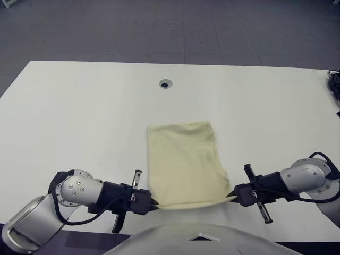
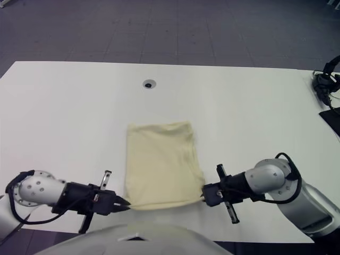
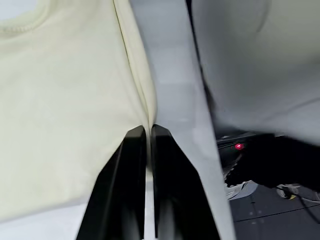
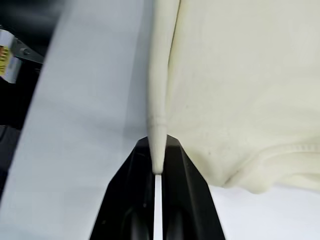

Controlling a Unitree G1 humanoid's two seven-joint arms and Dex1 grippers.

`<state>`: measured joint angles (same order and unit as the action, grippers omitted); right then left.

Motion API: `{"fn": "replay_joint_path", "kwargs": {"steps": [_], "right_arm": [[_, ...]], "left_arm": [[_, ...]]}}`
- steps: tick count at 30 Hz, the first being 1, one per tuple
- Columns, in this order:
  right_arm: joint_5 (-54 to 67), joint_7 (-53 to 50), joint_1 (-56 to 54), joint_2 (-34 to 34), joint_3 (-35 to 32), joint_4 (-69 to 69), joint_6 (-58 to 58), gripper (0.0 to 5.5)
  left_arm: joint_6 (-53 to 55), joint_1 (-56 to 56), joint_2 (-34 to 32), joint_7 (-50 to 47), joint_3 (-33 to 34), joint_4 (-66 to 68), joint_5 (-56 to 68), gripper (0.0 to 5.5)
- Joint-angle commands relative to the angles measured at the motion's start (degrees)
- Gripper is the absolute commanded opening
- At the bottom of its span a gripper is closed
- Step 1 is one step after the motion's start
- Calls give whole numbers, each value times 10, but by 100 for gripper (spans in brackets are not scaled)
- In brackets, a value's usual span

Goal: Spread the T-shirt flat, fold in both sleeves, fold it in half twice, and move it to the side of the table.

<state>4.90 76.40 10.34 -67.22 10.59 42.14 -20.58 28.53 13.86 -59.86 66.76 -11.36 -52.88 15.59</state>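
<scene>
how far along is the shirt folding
Sleeves look folded in: the pale yellow cloth T-shirt lies as a narrow rectangle on the white table. In hand: left gripper and right gripper pinch its near corners. Left, apparently: halving folds and moving it aside.

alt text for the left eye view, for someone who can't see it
A pale yellow T-shirt, folded to a narrow rectangle, lies on a white table, the left gripper and right gripper each pinching one near corner. A small round hole sits in the table beyond it.
</scene>
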Motion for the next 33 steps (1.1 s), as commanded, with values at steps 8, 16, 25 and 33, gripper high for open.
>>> {"fn": "replay_joint_path", "kwargs": {"steps": [8,16,25,33], "right_arm": [[200,48,-139,-22,-45,29,-170,1],[191,80,-405,65,58,-176,-208,1],[102,101,-498,148,145,-366,-145,1],[51,93,-514,205,168,-478,-104,1]], "left_arm": [[48,-9,-47,42,118,16,164,0],[112,-259,-25,45,123,189,250,0],[84,-374,30,49,24,332,159,0],[46,-421,101,18,-28,437,75,0]]}}
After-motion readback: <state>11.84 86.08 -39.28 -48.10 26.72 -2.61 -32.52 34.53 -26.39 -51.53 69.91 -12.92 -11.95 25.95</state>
